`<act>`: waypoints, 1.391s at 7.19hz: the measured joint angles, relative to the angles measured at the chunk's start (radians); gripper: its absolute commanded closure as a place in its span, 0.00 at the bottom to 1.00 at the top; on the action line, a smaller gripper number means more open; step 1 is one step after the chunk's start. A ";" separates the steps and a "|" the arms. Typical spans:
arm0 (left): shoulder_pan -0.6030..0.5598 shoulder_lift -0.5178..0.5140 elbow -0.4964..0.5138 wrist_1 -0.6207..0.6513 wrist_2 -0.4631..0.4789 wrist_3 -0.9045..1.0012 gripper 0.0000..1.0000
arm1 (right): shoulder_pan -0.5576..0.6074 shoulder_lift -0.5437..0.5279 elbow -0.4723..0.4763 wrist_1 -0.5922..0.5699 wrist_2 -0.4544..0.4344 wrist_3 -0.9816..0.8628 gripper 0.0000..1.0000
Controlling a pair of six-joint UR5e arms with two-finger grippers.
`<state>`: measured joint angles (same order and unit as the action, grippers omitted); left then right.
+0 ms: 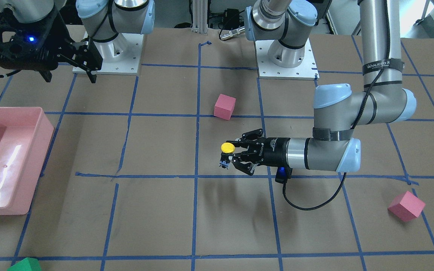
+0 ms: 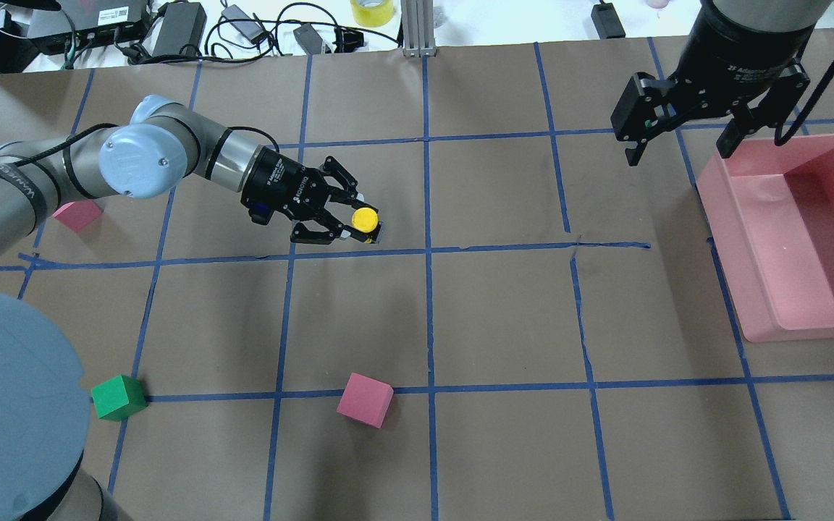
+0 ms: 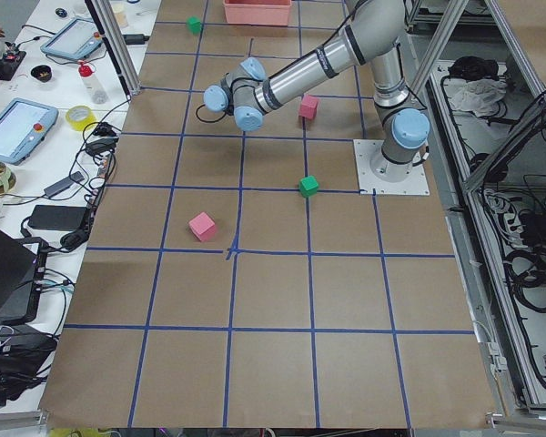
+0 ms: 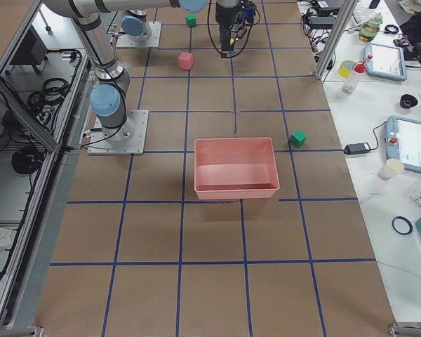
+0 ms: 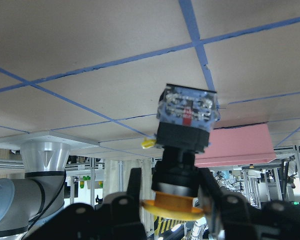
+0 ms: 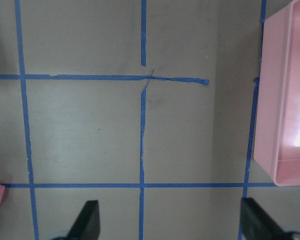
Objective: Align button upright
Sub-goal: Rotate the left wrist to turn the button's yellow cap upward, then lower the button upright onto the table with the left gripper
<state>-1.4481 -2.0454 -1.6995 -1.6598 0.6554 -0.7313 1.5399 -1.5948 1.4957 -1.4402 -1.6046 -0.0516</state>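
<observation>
Your table [image 2: 504, 311] at this moment: brown paper squared off in blue tape, with cables and power bricks strewn along the edge beyond both grippers and aluminium framing down the sides. The pink bin [image 2: 808, 331] sits just below and to the outer side of the right gripper [image 2: 677, 155], which hangs above the paper with its jaws spread wide and nothing between them. The left arm [image 2: 135, 155] reaches out low and nearly level. Its left gripper [image 2: 352, 221] is clamped on the black neck of the button [image 2: 365, 218] — yellow cap on top, grey contact block underneath, just past the fingertips. The block hangs clear of the paper. The far pink cube [image 2: 77, 215] lies well behind that gripper, beside the forearm. The near pink cube [image 2: 365, 399] rests well apart on the robot's side of it — the green cube [image 2: 119, 397] farther off still, close to the arm's shoulder.
</observation>
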 measured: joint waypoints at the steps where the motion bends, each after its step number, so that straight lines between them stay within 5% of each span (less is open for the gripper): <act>1: 0.005 -0.008 -0.005 0.001 0.029 0.009 1.00 | -0.001 -0.001 -0.001 0.000 -0.001 0.000 0.00; 10: 0.071 -0.068 -0.041 0.003 0.035 -0.131 1.00 | -0.003 -0.008 -0.004 -0.051 0.006 -0.001 0.00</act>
<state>-1.3776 -2.1138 -1.7400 -1.6569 0.6902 -0.8624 1.5373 -1.6031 1.4914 -1.4909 -1.5991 -0.0522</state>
